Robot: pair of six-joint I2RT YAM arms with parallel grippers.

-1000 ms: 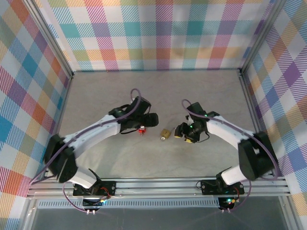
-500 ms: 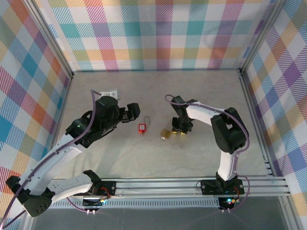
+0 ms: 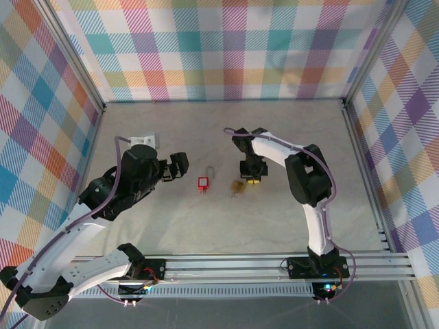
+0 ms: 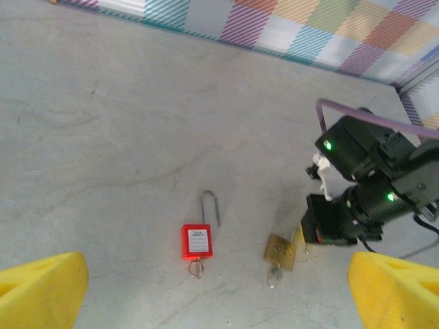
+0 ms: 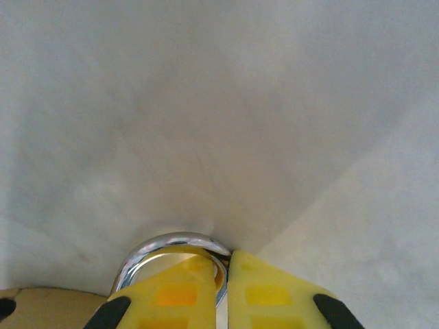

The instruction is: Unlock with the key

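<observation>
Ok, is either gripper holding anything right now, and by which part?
The right gripper is closed on the brass padlock, by its silver shackle. The left gripper is open, holding nothing.

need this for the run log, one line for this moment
left fingers open | right fingers shut on shackle of brass padlock | red padlock free on table

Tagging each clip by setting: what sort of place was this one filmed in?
Probably a lab robot test cell rather than a home or workshop: a grey tabletop boxed in by plaid-printed panels on aluminium framing, with a red padlock and a brass padlock laid out.
</observation>
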